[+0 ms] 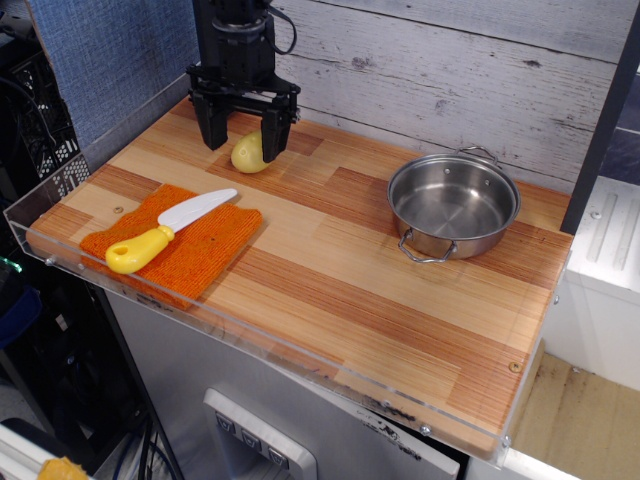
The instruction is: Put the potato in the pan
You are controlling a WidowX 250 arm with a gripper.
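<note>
The potato (247, 153) is a small pale-yellow oval lying on the wooden table top at the back left. My black gripper (243, 138) hangs straight above it, open, with one finger to the potato's left and the other finger (272, 132) in front of its right side, hiding that part. I cannot tell whether the fingers touch it. The pan (453, 205) is a round shiny steel pot with two wire loop handles, standing empty at the back right, well apart from the gripper.
An orange cloth (175, 243) lies at the front left with a white toy knife with a yellow handle (165, 233) on it. A clear plastic rim (60, 190) edges the table. A grey plank wall stands close behind.
</note>
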